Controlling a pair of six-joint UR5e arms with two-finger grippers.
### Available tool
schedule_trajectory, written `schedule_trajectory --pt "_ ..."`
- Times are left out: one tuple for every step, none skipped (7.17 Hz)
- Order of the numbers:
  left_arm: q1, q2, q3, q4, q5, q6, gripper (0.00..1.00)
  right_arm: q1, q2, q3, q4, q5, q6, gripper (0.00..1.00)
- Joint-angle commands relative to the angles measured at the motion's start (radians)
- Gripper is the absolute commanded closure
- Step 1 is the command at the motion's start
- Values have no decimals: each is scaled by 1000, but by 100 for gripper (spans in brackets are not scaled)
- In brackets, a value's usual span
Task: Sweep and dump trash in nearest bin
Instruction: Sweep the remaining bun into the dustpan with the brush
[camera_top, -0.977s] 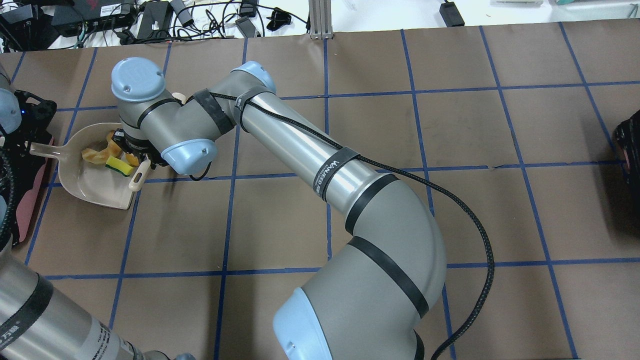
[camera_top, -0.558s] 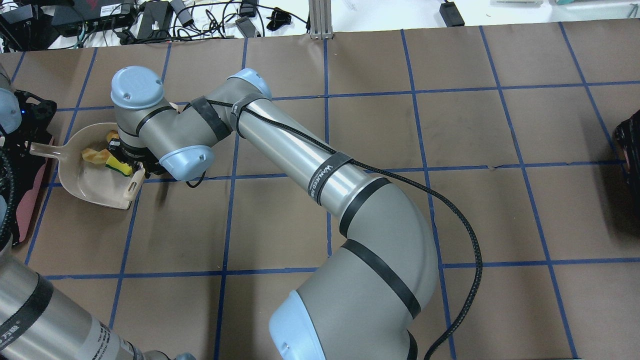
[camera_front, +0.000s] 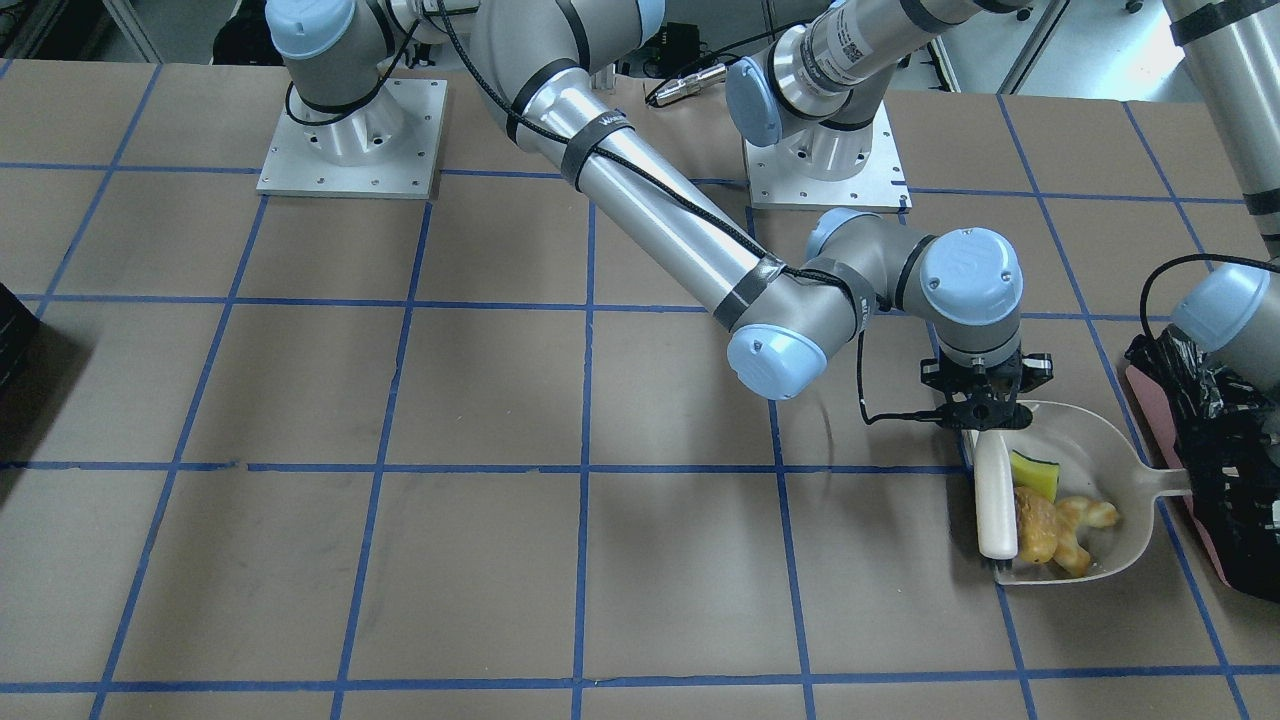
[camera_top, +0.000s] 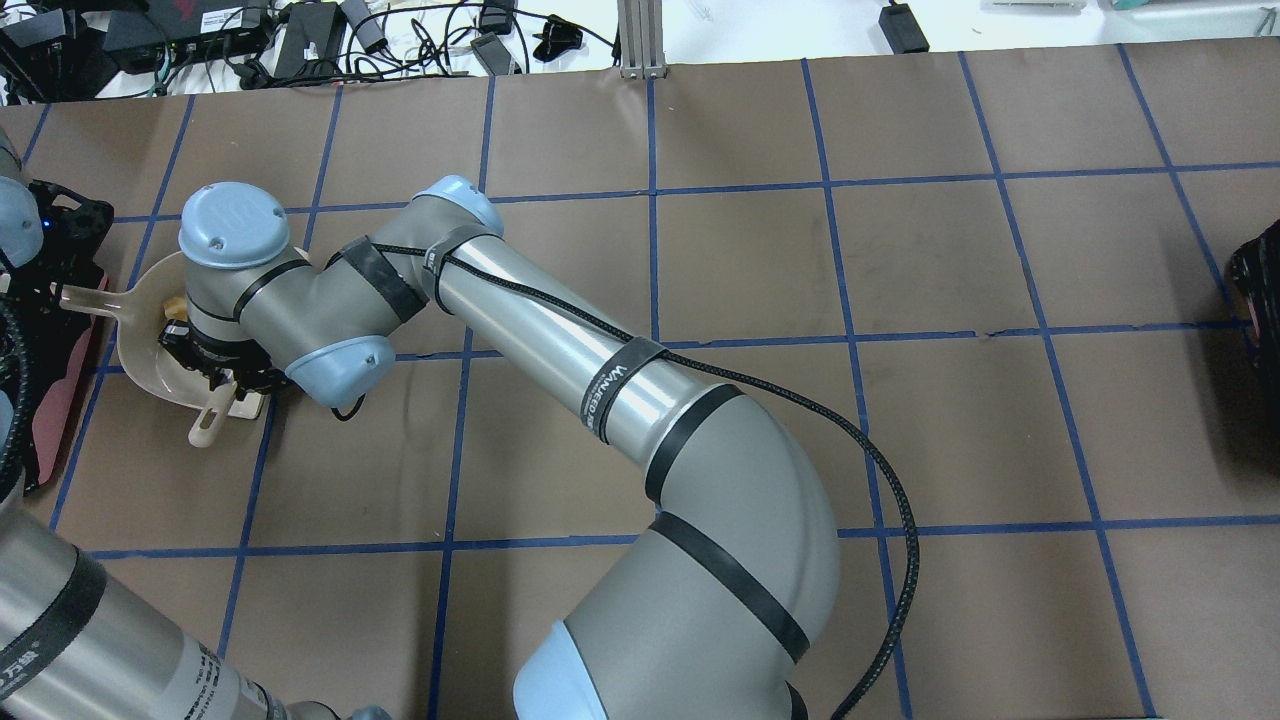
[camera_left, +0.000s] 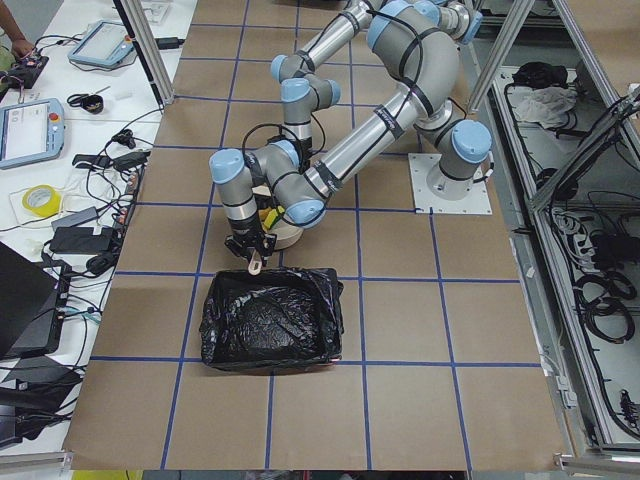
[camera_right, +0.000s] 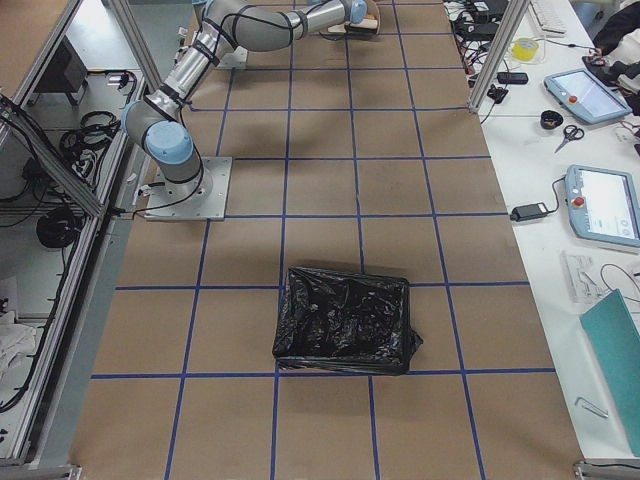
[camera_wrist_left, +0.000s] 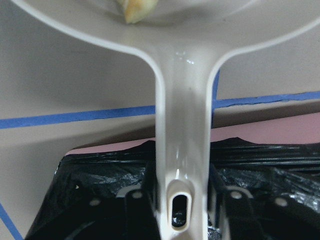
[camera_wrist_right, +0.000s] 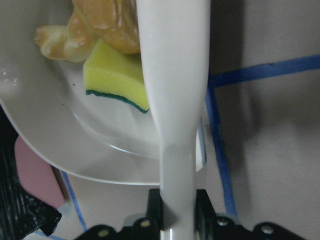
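Observation:
The trash lies in a beige dustpan (camera_front: 1110, 455): a yellow sponge wedge (camera_front: 1035, 473), a brown bread roll (camera_front: 1035, 525) and a golden pastry (camera_front: 1088, 518). My right gripper (camera_front: 985, 412) is shut on a white brush (camera_front: 996, 500), which lies across the pan's open edge against the roll. In the right wrist view the brush handle (camera_wrist_right: 172, 100) passes beside the sponge (camera_wrist_right: 117, 77). My left gripper (camera_wrist_left: 182, 202) is shut on the dustpan handle (camera_wrist_left: 182, 140), above the bin (camera_wrist_left: 100, 175). The bin (camera_front: 1225, 480), pink-sided with a black bag, stands just beyond the pan's handle.
A second, plain black container (camera_right: 345, 320) stands far off on the robot's right side, showing at the edge (camera_top: 1262, 290) of the overhead view. The right arm (camera_top: 600, 370) stretches diagonally across the brown, blue-gridded table (camera_top: 900, 250). Cables lie along the far edge.
The right arm has swung left and toward the robot, dragging the brush across the dustpan. Its wrist now covers the trash in the overhead view. The left gripper has stayed put.

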Motion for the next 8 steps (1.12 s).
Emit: schedule_trajectory --pt "0 -1 0 0 0 -1 100 14 16 -42 -48 54 35 100" --pt "0 -1 0 0 0 -1 100 17 33 -43 -89 56 49 100" --pt "0 -1 0 0 0 -6 100 19 50 -51 -103 55 49 100" --pt "0 -1 0 0 -2 -6 100 22 67 -57 -137 59 61 100" --pt "0 -1 0 0 -2 -6 100 25 72 -68 -172 79 104 100" --pt "0 -1 0 0 -2 -6 100 25 69 -74 -172 114 125 100" --pt "0 -1 0 0 -2 -6 100 28 58 -80 -171 114 145 100" --pt "0 -1 0 0 -2 -6 100 28 29 -82 -168 142 158 100"
